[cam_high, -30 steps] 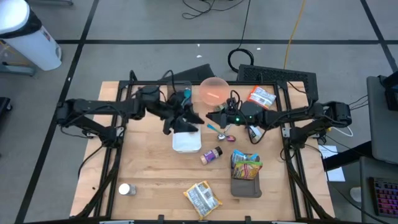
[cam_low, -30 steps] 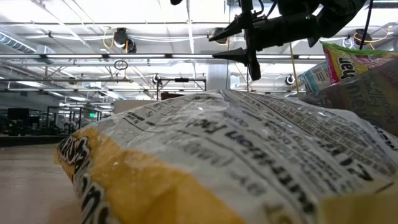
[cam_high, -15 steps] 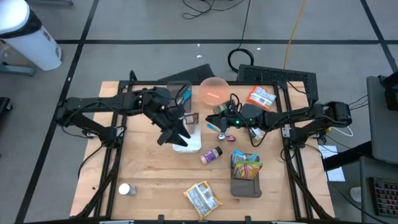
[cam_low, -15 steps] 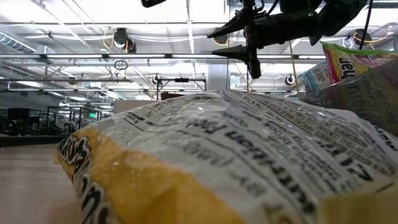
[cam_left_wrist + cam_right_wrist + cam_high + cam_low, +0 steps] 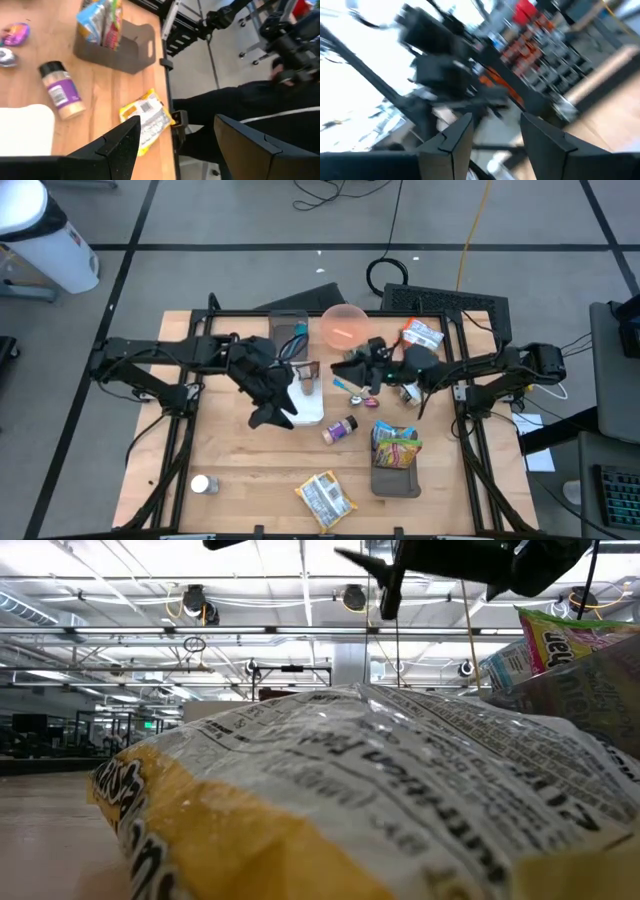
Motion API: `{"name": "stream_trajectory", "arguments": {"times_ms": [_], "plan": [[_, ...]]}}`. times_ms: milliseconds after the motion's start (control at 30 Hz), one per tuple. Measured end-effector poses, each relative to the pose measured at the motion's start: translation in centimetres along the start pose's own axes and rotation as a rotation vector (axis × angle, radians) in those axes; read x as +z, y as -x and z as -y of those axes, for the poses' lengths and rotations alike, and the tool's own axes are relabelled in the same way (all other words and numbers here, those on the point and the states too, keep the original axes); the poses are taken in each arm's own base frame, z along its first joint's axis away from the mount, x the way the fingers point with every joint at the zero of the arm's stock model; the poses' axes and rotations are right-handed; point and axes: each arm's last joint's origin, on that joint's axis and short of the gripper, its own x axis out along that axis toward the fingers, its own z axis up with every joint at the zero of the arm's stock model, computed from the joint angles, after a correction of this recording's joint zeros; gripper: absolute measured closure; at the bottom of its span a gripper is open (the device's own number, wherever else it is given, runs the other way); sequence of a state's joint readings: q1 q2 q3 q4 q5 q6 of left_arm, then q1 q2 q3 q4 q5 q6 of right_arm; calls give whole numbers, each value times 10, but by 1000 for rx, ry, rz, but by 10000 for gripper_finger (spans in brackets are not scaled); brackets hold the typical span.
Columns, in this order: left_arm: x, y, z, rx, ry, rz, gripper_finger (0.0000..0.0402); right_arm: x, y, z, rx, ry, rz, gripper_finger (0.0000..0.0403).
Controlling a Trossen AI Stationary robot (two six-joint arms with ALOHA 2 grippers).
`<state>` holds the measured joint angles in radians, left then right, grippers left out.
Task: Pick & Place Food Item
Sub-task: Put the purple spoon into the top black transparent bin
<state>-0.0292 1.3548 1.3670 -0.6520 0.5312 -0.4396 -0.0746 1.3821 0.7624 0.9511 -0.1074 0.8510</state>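
Observation:
Food items lie on the wooden table: a yellow chip bag (image 5: 325,498) near the front edge, a spice jar (image 5: 340,428) on its side, an orange snack bag (image 5: 420,335) at the far right, and a candy bag standing in a grey holder (image 5: 395,470). My left gripper (image 5: 272,420) hangs open and empty over the near left corner of a white tray (image 5: 305,408), slanting down toward the near edge. In the left wrist view the jar (image 5: 62,90) and the chip bag (image 5: 147,120) lie ahead of it. My right gripper (image 5: 343,365) is open and empty in the air near the table's middle, tipped upward.
A pink bowl (image 5: 345,325) and a grey bin (image 5: 290,330) stand at the far side. Small wrapped candies (image 5: 362,395) lie right of the tray. A small white jar (image 5: 203,484) stands near the front left. A person in dark clothes (image 5: 260,120) is beyond the table's edge.
My left gripper has swung from over the tray's far edge toward the table's near edge and has come lower. My right gripper has risen a little and tipped its fingers upward. Nothing on the table has moved.

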Motion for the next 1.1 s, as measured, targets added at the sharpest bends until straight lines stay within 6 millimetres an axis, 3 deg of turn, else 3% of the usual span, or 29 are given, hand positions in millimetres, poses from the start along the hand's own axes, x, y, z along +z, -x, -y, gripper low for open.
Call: {"name": "stream_trajectory", "arguments": {"times_ms": [233, 367, 600, 700, 933, 1100], "plan": [[2, 3, -5, 32, -38, 15, 144, 16, 2, -4, 86, 0, 115, 170], [3, 5, -9, 44, -45, 20, 144, 21, 3, -2, 137, 29, 79, 131], [6, 9, -15, 61, -59, 34, 144, 27, 5, -4, 62, 132, -24, 122], [6, 11, -19, 90, -66, 37, 144, 35, -1, -13, -12, 244, -146, 131], [6, 19, -32, 164, -41, 18, 144, 46, -1, -27, -262, 476, -630, 144], [9, 25, -41, 198, -30, 40, 144, 43, 12, -15, -393, 477, -839, 145]]}}
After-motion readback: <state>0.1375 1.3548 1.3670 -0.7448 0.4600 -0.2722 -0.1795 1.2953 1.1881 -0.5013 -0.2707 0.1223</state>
